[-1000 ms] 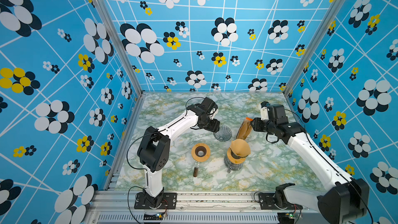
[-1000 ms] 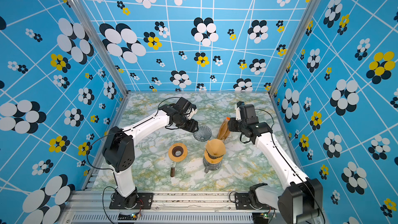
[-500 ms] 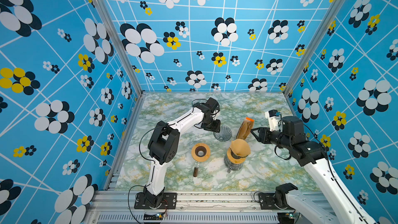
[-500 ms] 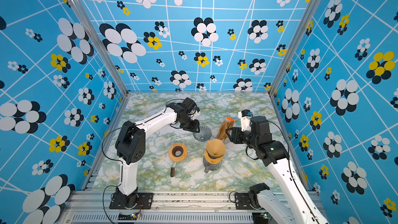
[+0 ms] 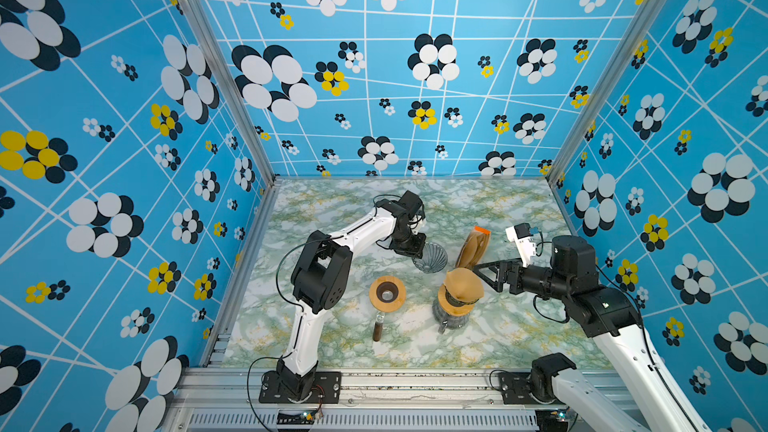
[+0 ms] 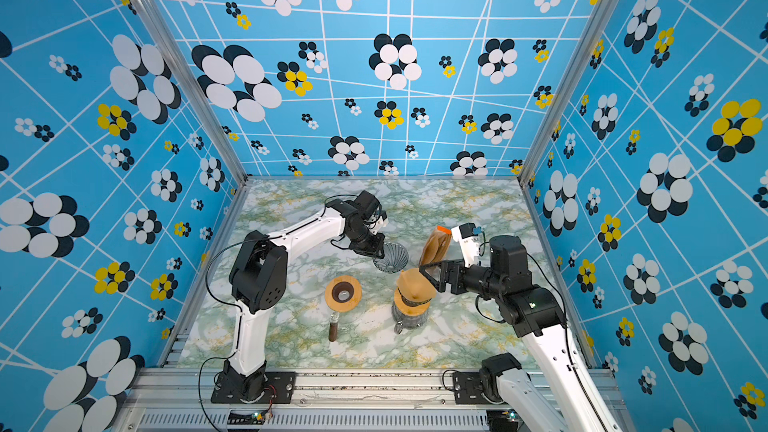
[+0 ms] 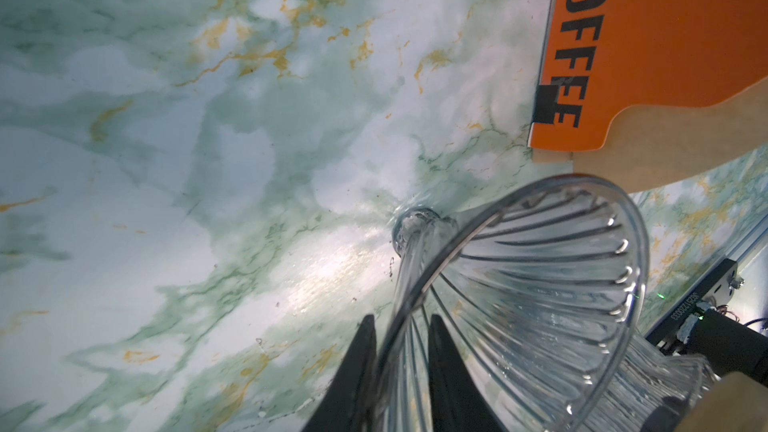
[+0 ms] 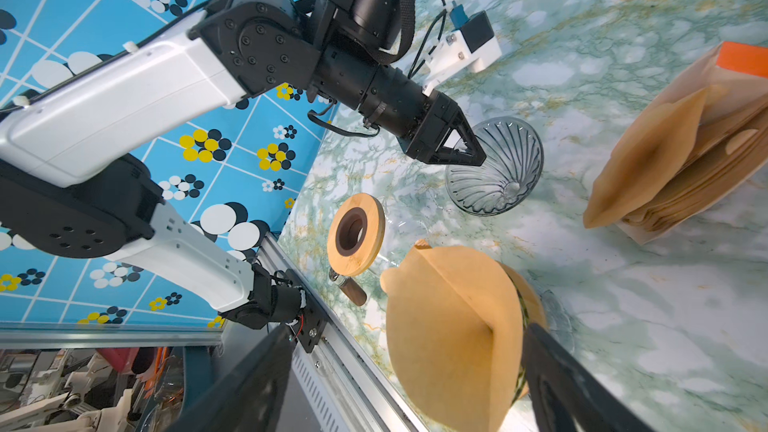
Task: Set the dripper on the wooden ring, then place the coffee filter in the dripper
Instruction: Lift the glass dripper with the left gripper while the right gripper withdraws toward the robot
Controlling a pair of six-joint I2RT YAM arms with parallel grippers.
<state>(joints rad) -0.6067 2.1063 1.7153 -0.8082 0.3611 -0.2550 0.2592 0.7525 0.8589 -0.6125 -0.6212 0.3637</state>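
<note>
Brown paper filter: rests on top of the carafe, not yet in the dripper.
Filter handling: probably very light, soft and easy to crush; a gentle pinch at its folded seam seems best.
Glass dripper: lies tilted on the table near the carafe, on its far side; likely stiff, slippery, fragile.
Left end effector: closing around the dripper rim.
Right end effector: jaws wide apart just beside the carafe top, holding nothing.
</note>
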